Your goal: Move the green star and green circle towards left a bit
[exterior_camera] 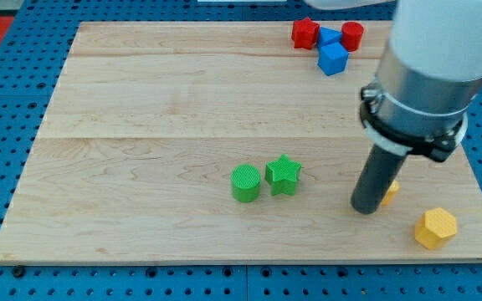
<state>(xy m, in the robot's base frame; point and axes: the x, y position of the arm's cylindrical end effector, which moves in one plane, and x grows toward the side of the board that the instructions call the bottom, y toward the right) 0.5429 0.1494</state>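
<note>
Two green blocks sit side by side near the middle of the wooden board, a little toward the view's bottom — the green circle on the view's left and the green star just beside it on the view's right, close enough that I cannot tell if they touch. My tip rests on the board to the view's right of the star, apart from it, holding nothing; the rod simply ends there. Bare wood runs from the circle to the board's left edge. Partly hidden behind the rod lies a small yellow block, and a yellow hexagon sits near the bottom right corner. Along the top edge cluster a red star, a red cylinder and two blue blocks.
</note>
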